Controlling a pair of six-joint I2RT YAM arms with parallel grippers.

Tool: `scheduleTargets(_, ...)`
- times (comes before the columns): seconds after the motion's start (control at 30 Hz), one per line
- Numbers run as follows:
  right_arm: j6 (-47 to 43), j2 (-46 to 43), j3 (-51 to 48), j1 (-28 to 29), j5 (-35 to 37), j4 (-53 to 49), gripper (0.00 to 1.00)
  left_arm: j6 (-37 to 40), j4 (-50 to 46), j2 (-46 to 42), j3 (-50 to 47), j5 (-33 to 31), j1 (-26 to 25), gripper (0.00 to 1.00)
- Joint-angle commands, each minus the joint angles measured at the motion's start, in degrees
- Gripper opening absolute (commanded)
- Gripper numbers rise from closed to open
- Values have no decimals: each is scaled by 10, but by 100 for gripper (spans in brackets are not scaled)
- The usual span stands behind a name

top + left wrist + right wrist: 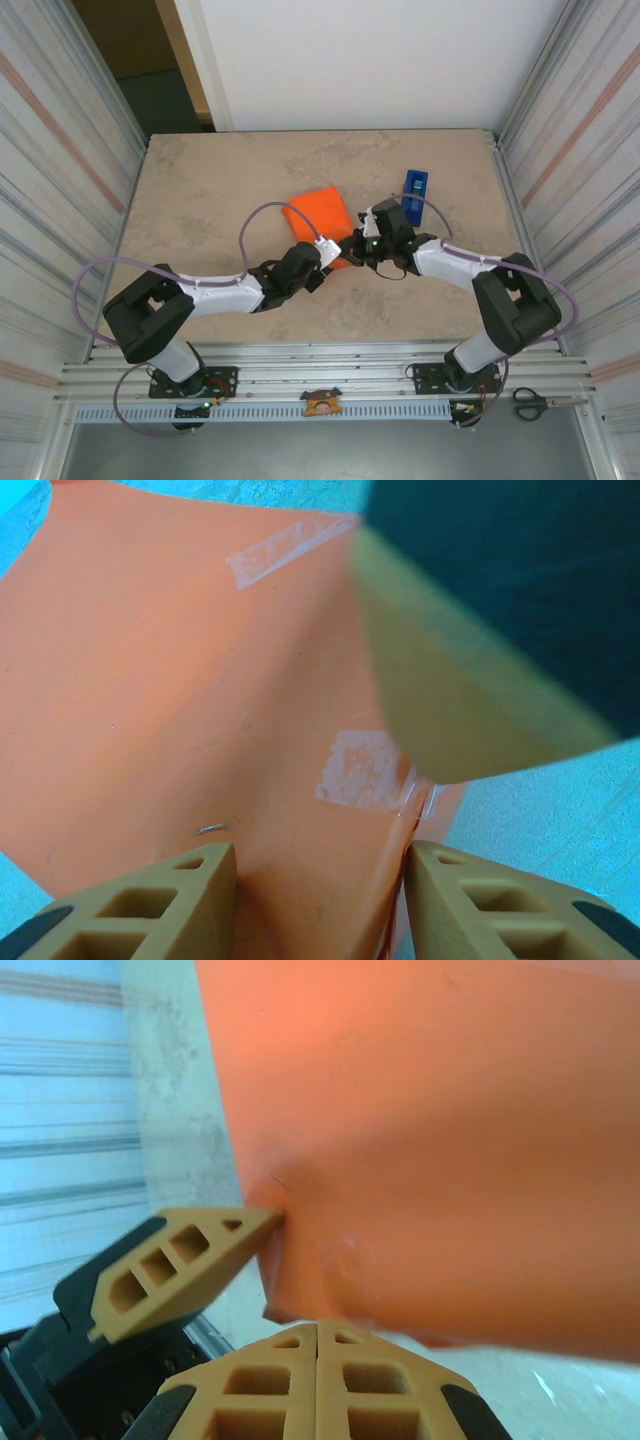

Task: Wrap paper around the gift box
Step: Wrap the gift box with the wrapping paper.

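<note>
The orange paper (318, 214) lies folded into a parcel at the table's middle; the gift box is hidden inside it. Two clear tape patches (362, 770) hold its folds. My left gripper (320, 885) is shut on the parcel's near end, with one finger (175, 900) on each side of the paper (170, 680). In the top view the left gripper (328, 256) sits at the parcel's near left corner. My right gripper (318, 1345) is shut with nothing in it, its tips against the paper's (440, 1130) lower edge. Beside it, the left arm's finger (185, 1255) touches the same corner.
A blue tape dispenser (414, 187) stands just right of the parcel, behind the right arm. Scissors (530, 403) lie on the front rail at the far right. Corrugated walls close in both sides of the table (200, 200).
</note>
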Motion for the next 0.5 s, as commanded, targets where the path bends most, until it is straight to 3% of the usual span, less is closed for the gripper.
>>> scheduleTargets(0.0,-7,28,29,4,-18,5,0,-22,-109,39,-37,45,-1,47)
scheduleTargets(0.23,-36,68,26,5,29,-68,0,-23,-109,31,-39,43,-1,47)
scheduleTargets(0.47,-59,23,64,1,20,-95,1,-21,-111,16,-33,42,0,48)
